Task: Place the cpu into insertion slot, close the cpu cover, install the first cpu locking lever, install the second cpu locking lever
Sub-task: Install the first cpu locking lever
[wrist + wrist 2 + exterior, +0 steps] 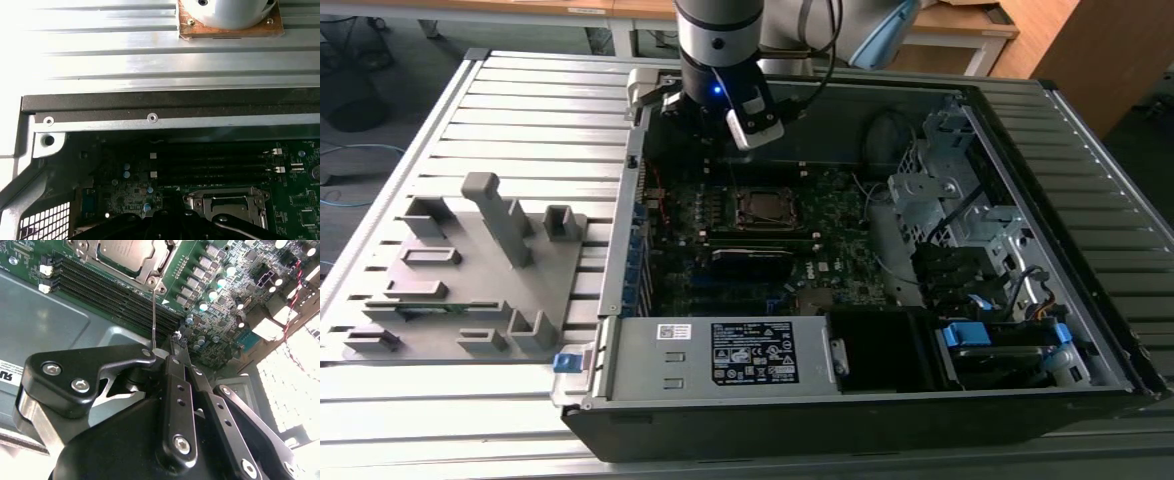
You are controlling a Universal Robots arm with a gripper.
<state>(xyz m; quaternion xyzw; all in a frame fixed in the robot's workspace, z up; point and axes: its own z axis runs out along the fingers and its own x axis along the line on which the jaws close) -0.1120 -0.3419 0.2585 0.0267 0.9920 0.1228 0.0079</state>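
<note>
In the exterior view, a grey plastic fixture tray with upright posts (467, 270) lies at the left on a ribbed silver metal table (520, 100). Just to its right stands an open black and grey computer case (854, 425). A grey power supply box with a black label (720, 352) sits along the case's near edge.

Inside the case lies the green motherboard (720, 270), and the insertion slot (765, 208), a small square socket with a silver rim, sits near the board's middle. The silver and black robot arm (716, 50) reaches down over the far edge of the case, just beyond the socket.

In the second wrist view, the cpu (122, 250), a flat square chip with a dull grey metal top, is seated in the socket. The cpu cover (150, 267), a thin silver frame plate, lies shut around it. Long black memory slots (110, 292) run beside the socket.

A thin silver wire locking lever (153, 315) runs from the cover's corner to the black gripper (167, 347). The gripper's links converge so that it stands narrow, drawn together. The lever's end meets its tip, but whether it is clamped there cannot be told.

In the first wrist view, the cover lies flat over the socket.
</note>
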